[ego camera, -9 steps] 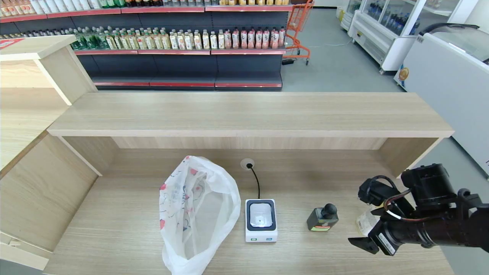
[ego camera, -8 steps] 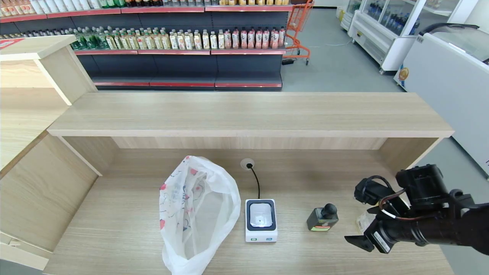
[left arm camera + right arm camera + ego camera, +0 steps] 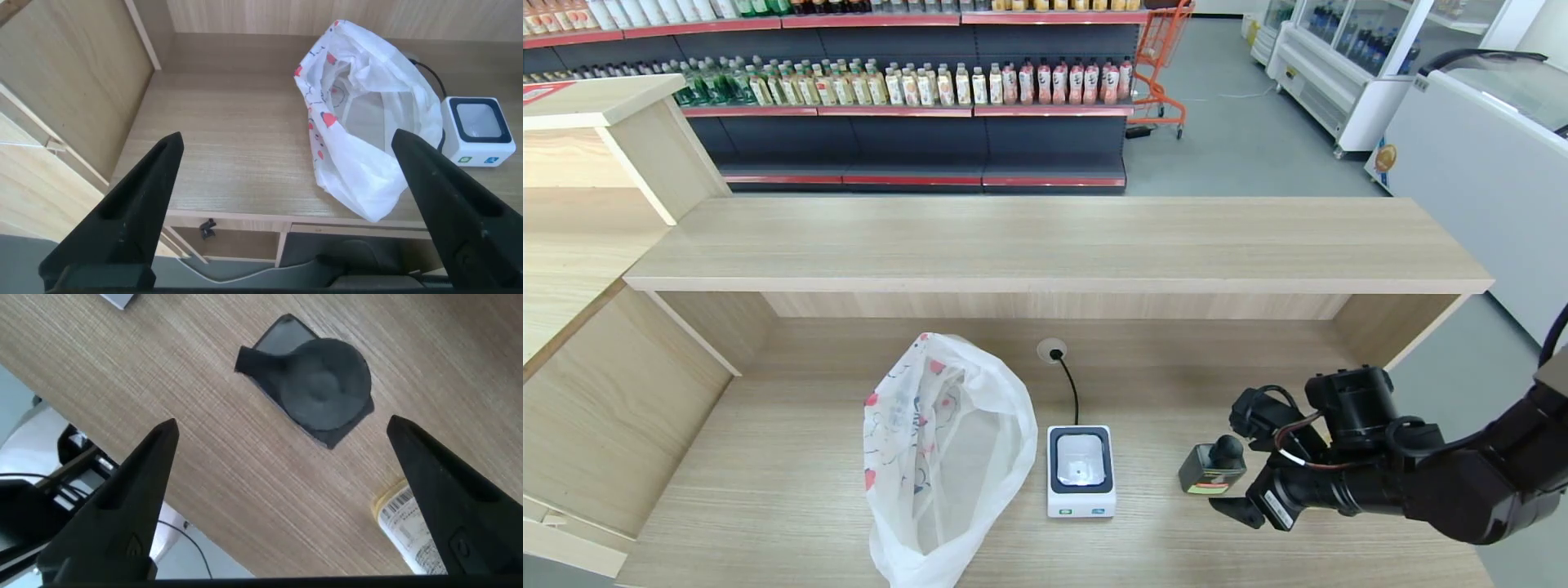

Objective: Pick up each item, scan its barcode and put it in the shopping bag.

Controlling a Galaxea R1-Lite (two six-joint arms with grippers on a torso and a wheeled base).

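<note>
Dark bottle [image 3: 315,380] stood upright on the counter [image 3: 204,457] just ahead of the right gripper [image 3: 282,429], its jaws spread and empty; a labelled bottle [image 3: 409,527] sat near one finger; the left gripper [image 3: 288,139] hung released, with the shopping bag [image 3: 368,122] beyond its jaws.

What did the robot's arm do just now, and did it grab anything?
The right gripper swung to the left across the counter and now hangs open over the dark bottle. It has not taken hold of it. The dark bottle, the scanner and the shopping bag stayed where they were.
</note>
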